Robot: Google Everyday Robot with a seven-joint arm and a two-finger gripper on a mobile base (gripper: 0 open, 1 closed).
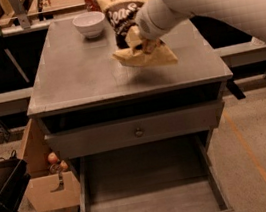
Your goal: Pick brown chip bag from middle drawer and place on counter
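Most of the job looks done: right of the white bowl [89, 23] on the counter [68, 83], above the open, bagless middle drawer [150, 210], the brown chip bag [126, 19] hangs off the surface, pinched in my gripper [149, 46]; what remains is lowering and releasing it

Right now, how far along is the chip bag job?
Done: the brown chip bag is out of the open middle drawer. In hand: the end effector grips it, held over the counter, right of the white bowl. Left: lower it onto the counter and release.
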